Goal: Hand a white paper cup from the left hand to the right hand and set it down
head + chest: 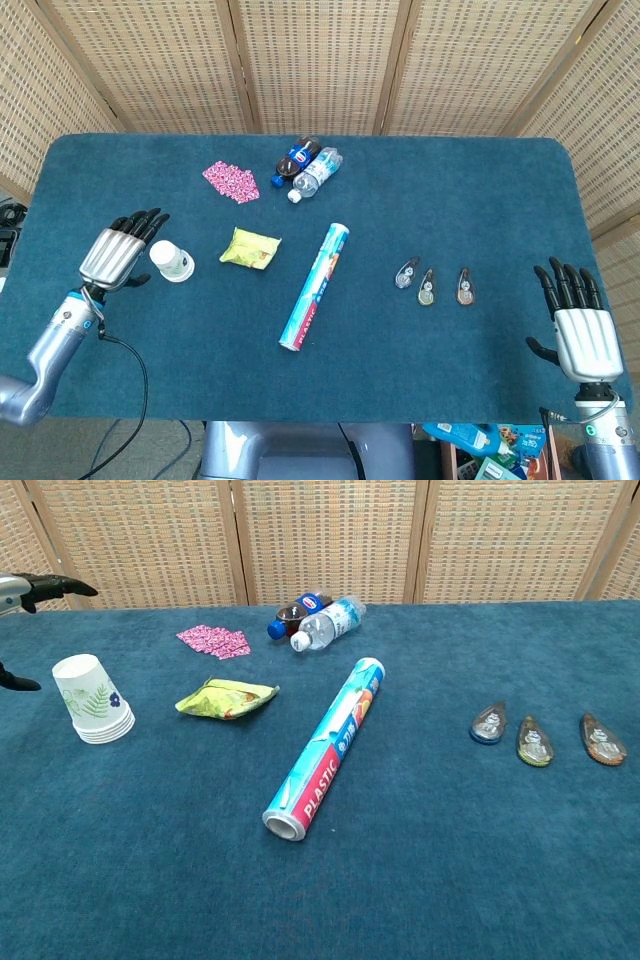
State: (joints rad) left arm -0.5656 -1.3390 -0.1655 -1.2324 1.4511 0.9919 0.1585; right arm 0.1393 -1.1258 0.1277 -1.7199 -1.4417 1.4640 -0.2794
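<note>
A stack of white paper cups (pixel 172 261) (pixel 93 701) with a leaf print stands upside down on the left part of the blue table. My left hand (pixel 120 251) hovers just left of the stack, fingers spread, holding nothing; the chest view catches only its fingertips (pixel 50 583) at the left edge. My right hand (pixel 580 325) is over the table's front right corner, fingers apart and empty; the chest view does not show it.
A yellow snack packet (pixel 250 248), a long plastic-wrap roll (pixel 314 287), two lying bottles (pixel 308 167) and a pink patterned packet (pixel 231 181) occupy the middle and back. Three small teardrop objects (pixel 427 284) lie right of centre. Wicker screens stand behind the table.
</note>
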